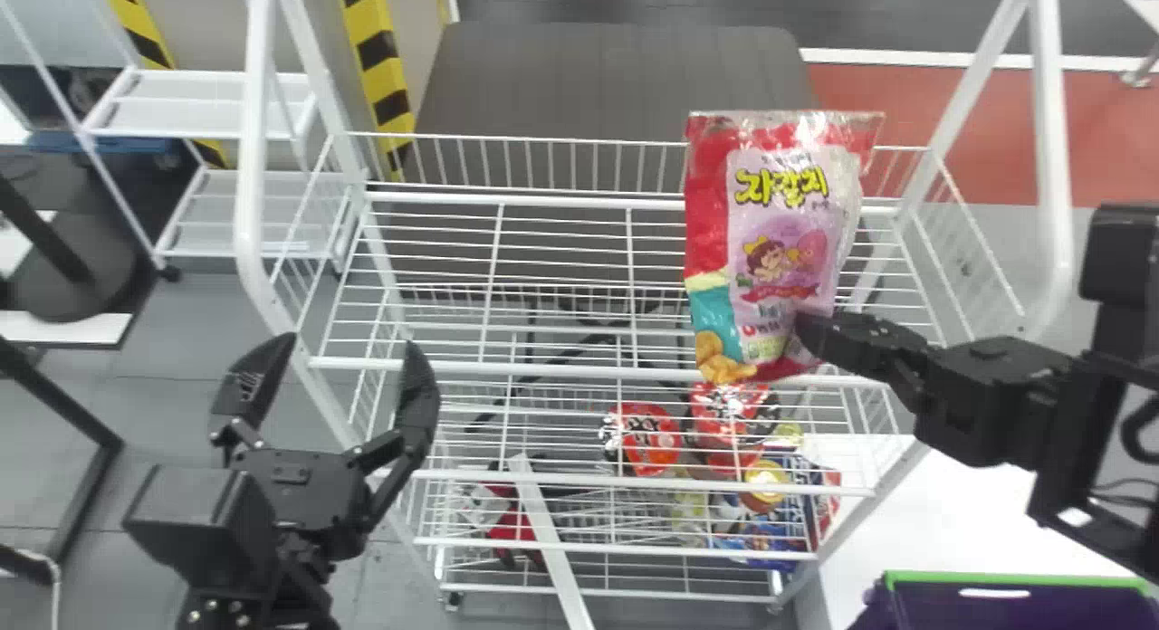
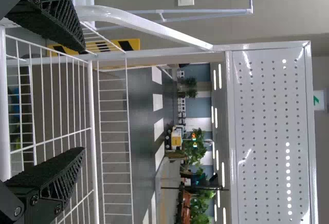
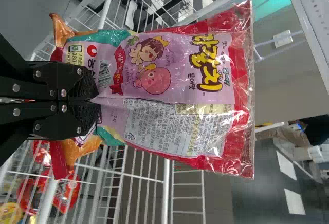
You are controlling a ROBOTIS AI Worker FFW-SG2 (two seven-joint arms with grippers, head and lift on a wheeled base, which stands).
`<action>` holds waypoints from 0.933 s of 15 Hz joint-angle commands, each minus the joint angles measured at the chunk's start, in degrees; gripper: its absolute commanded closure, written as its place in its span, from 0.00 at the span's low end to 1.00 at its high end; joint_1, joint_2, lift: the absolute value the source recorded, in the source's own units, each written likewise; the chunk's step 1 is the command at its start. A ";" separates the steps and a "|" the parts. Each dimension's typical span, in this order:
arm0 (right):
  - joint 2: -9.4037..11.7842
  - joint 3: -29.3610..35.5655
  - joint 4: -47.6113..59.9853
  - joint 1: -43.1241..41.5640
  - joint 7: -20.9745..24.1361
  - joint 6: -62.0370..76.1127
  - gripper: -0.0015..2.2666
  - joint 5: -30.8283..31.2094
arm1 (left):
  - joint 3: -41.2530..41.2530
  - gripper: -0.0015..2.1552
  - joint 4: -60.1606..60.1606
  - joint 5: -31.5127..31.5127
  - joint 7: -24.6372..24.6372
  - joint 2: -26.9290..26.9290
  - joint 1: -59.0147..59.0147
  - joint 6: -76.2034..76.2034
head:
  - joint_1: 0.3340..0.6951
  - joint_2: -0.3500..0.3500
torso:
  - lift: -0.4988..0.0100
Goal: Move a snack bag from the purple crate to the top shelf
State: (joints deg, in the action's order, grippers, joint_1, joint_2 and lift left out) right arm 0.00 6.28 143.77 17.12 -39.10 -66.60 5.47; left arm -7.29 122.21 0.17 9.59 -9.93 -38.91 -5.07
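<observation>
My right gripper (image 1: pixel 819 336) is shut on the lower part of the pink and red snack bag (image 1: pixel 783 223), which it holds upright over the right part of the white wire top shelf (image 1: pixel 561 363). In the right wrist view, my right gripper (image 3: pixel 95 100) pinches the crinkled snack bag (image 3: pixel 169 80) near its bottom end. My left gripper (image 1: pixel 340 363) stays by the shelf's left front corner, fingers apart with nothing between them; in the left wrist view, the left gripper (image 2: pixel 77 103) faces the rack's wire side. The purple crate (image 1: pixel 1014 607) with a green rim is at the lower right.
White rack posts (image 1: pixel 1050 159) rise at both sides of the top shelf. Red snack packs (image 1: pixel 647 438) and other packages lie on the lower shelves. A white table (image 1: pixel 942 521) stands right of the rack, and a grey box-like block (image 1: pixel 616 78) is behind it.
</observation>
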 commanded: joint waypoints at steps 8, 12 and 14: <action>-0.05 -13.40 -25.56 -7.72 15.63 35.17 0.69 -3.97 | -0.35 0.06 -2.77 -0.09 -0.80 -0.09 3.49 2.74 | 1.00 0.70 | 0.98; -0.05 -18.14 -34.00 -11.05 22.14 48.35 0.69 -4.76 | -0.44 0.06 -3.82 -0.09 -1.33 0.00 4.37 2.92 | 1.00 0.71 | 0.98; -0.05 -19.90 -36.90 -12.55 23.72 50.99 0.69 -5.29 | -0.79 0.06 -4.53 -0.17 -1.42 0.00 5.16 3.27 | 1.00 0.74 | 0.98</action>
State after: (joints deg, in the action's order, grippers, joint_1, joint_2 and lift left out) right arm 0.00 -12.35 108.91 5.60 -15.93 -17.71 0.60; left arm -7.85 118.14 0.08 8.17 -9.92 -34.30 -2.02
